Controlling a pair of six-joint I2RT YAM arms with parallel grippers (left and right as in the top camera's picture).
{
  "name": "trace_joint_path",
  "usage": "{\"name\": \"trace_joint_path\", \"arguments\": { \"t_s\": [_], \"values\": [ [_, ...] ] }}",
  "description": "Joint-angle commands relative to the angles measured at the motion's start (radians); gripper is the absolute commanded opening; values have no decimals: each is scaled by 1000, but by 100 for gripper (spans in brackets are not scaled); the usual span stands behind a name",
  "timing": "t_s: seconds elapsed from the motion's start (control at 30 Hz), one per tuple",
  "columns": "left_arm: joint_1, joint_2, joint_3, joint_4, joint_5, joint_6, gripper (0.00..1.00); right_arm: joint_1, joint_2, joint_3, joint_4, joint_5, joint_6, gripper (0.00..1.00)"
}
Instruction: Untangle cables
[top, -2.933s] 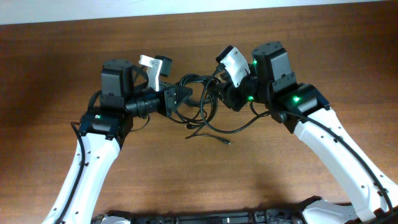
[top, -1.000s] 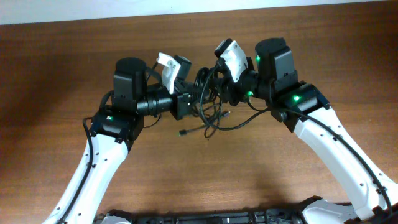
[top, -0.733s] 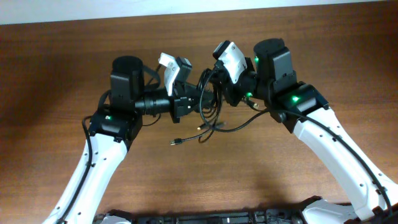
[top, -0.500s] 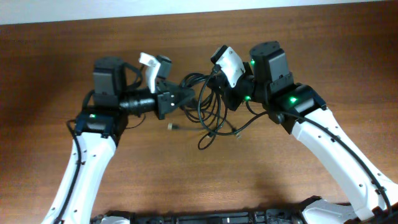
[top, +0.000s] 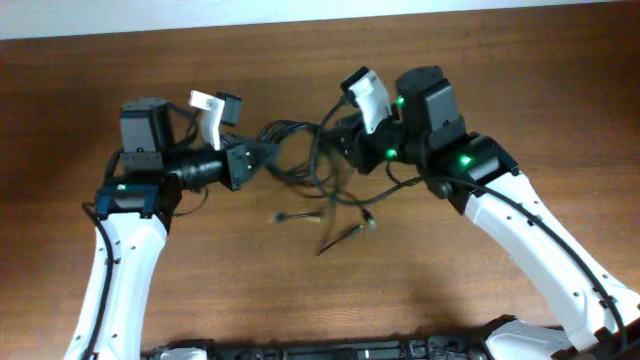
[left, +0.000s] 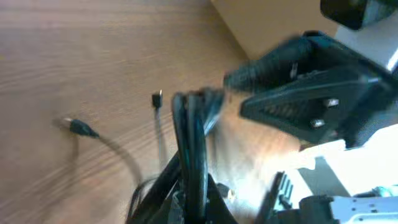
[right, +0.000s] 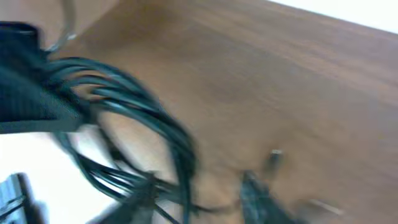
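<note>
Above a wooden bench (top: 520, 90), the left end effector (top: 252, 158) pinches the black cables and the right end effector (top: 345, 142) is partly open, the tangle loose between them; plug ends (top: 282, 216) now dangle free.

Everything here is heavily blurred. A bundle of dark cables (right: 168, 124) arcs out from a dark angular block (right: 31, 93) at the left edge, crosses over the brown wooden table (right: 298, 74), then drops toward the bottom centre, where the strands spread and cross. More strands loop beneath the block, in front of a pale area (right: 37, 168) at lower left. Two small plug ends (right: 273, 155) show right of the arc against the table, one pale-tipped, the other dark
</note>
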Motion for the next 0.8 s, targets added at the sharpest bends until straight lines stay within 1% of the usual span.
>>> {"name": "trace_joint_path", "arguments": {
  "t_s": [0.0,0.07,0.17,0.23,0.33,0.4,0.43,0.47,0.5,0.53,0.6,0.67,0.7,0.77],
  "values": [
    [23,-5,6,-74,60,222,0,-19,-10,12,-16,41,-129,67],
    [23,-5,6,-108,36,246,0,-18,-10,12,-39,29,-235,74],
    [21,-5,6,-114,66,245,0,-18,-10,12,-84,-111,-444,74],
    [-8,-5,6,-113,82,245,0,-18,-10,12,-102,-179,-548,75],
    [-86,-5,6,-108,70,245,0,-18,-10,12,-111,-252,-627,75],
    [-118,-5,6,-94,71,245,0,-18,-10,12,-113,-274,-647,72],
    [-131,-5,6,-87,71,245,0,-18,-10,12,-113,-273,-647,58],
    [-148,-5,6,-74,70,245,0,-18,-10,12,-113,-273,-647,40],
    [-157,-5,6,-63,70,245,0,-18,-10,12,-113,-273,-646,33],
    [-159,-5,6,-52,69,245,0,-18,-10,12,-113,-273,-646,16],
    [-158,-5,6,-45,67,245,0,-18,-10,12,-113,-269,-646,4],
    [-158,-5,6,-45,62,244,0,-18,-10,12,-113,-269,-646,4],
    [-158,-5,6,-45,34,232,0,-18,-10,12,-113,-269,-643,4],
    [-158,-5,6,-45,-114,117,0,-18,-10,12,-113,-268,-643,4]
  ]
}}
